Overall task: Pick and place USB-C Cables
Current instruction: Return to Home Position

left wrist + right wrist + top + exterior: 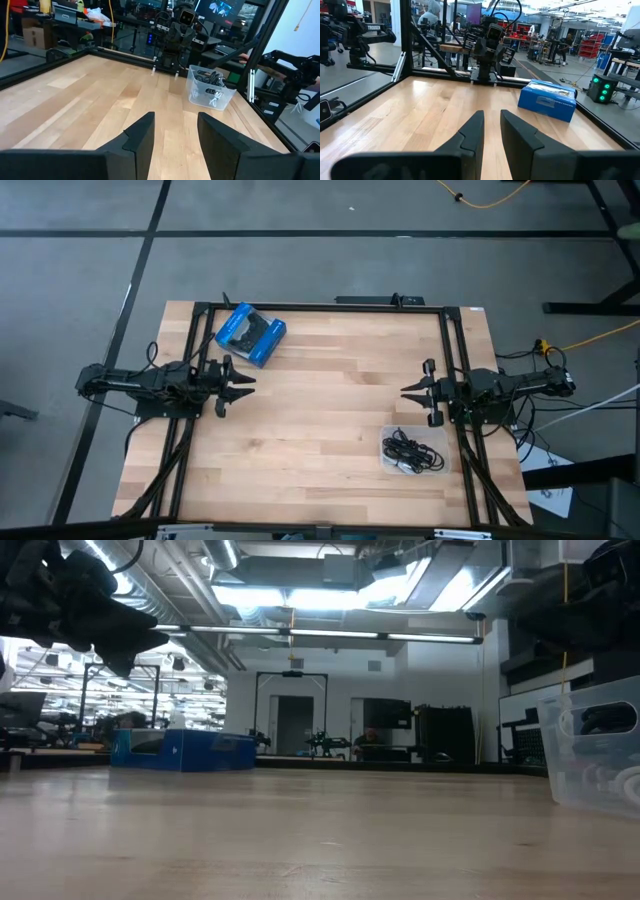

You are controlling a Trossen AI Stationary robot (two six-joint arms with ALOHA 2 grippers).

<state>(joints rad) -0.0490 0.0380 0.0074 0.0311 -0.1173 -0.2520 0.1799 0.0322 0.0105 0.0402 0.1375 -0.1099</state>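
The USB-C cables [412,450] are a tangle of thin black cables lying inside a clear plastic tray [440,466] near the table's right near corner; the left wrist view shows them [210,77] in the tray too. My left gripper [246,381] hovers open over the table's left side, next to the blue-and-black package [250,334]. My right gripper [408,391] hovers open over the right side, just far of the tray. Neither touches anything.
The blue-and-black package [547,101] lies flat near the far left corner. A black frame [320,307] runs round the table's edges. Bare wood [320,400] spreads between the two grippers. In the low view the tray [595,755] stands at the right.
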